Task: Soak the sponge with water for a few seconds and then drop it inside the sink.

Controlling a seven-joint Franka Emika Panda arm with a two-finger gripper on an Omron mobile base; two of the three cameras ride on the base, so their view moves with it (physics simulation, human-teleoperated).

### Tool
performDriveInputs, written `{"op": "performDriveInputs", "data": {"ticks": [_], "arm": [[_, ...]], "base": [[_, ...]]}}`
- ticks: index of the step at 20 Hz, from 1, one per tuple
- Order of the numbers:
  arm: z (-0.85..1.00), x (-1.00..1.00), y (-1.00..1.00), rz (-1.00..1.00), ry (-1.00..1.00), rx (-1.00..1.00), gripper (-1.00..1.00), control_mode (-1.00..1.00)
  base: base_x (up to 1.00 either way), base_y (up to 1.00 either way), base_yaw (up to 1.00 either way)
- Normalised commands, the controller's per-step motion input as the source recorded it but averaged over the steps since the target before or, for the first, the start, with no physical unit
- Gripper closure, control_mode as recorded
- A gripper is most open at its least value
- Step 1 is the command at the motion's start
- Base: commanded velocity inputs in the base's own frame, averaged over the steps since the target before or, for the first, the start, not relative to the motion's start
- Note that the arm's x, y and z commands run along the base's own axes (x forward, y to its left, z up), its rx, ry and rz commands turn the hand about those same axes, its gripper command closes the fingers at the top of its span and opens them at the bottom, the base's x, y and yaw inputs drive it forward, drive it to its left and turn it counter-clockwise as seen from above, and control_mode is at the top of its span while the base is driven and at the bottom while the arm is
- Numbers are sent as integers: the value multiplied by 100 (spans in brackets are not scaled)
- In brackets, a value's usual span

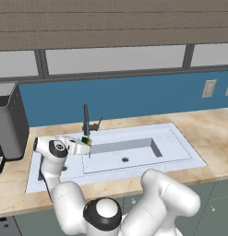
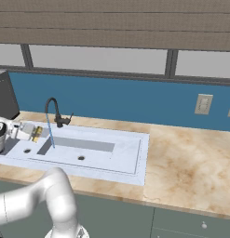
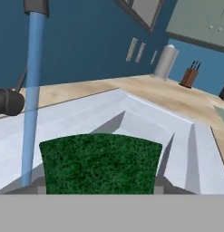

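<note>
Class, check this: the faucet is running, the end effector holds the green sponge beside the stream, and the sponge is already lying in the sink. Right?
Not quite. The sponge is not lying in the sink; the end effector holds it above the basin, as the hand view shows. The faucet is running, and the water falls beside the sponge.

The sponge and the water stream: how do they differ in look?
The sponge is a flat dark-green slab with a rough speckled face; the water is a thin, smooth, pale-blue column. The sponge lies broad and low, while the water runs straight down from the faucet. Both sit over the sink.
</note>
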Motion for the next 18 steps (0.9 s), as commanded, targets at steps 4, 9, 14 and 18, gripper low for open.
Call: {"op": "performDriveInputs", "data": {"ticks": [4,9,14,18], "arm": [[47,-21,-2,0,0,8,100,-100],[60,-12,-1,0,0,12,100,-100],[28,-39,-5,0,0,17,100,-100],[11,-47,-22,0,0,25,100,-100]], "base": [[0,0,0],[0,0,0],[0,0,0],[0,0,0]]}}
